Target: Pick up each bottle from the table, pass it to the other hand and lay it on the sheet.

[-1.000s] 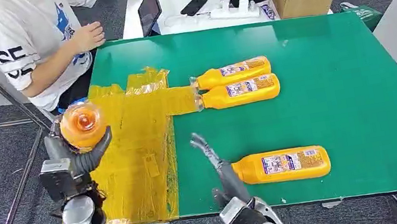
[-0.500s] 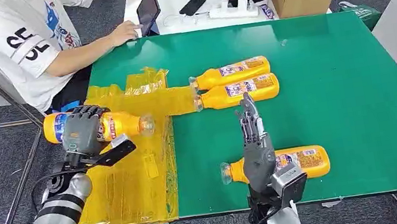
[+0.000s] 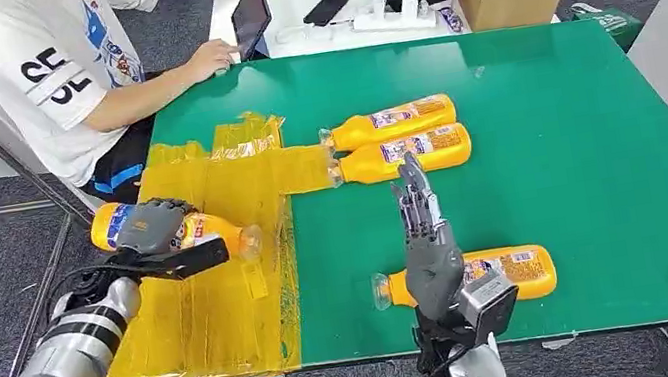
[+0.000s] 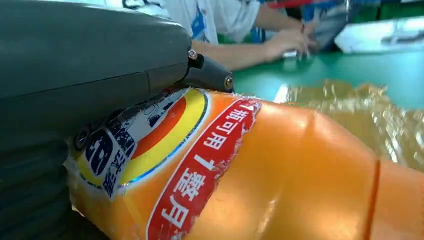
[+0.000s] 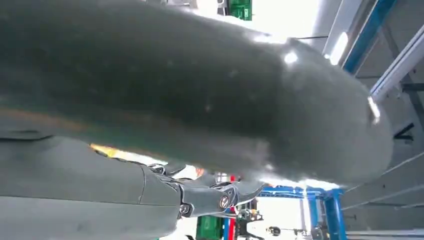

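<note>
While the left hand (image 3: 155, 233) grips an orange bottle (image 3: 216, 233) over the yellow sheet (image 3: 227, 307), the right hand (image 3: 427, 245) stands upright, fingers straight, holding nothing.

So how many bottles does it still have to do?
None lies on the crinkly yellow plastic sheet yet. The left robot hand holds one orange plastic bottle above it. Three bottles wait on the green table: two side by side and one by the raised, empty right robot hand.
</note>
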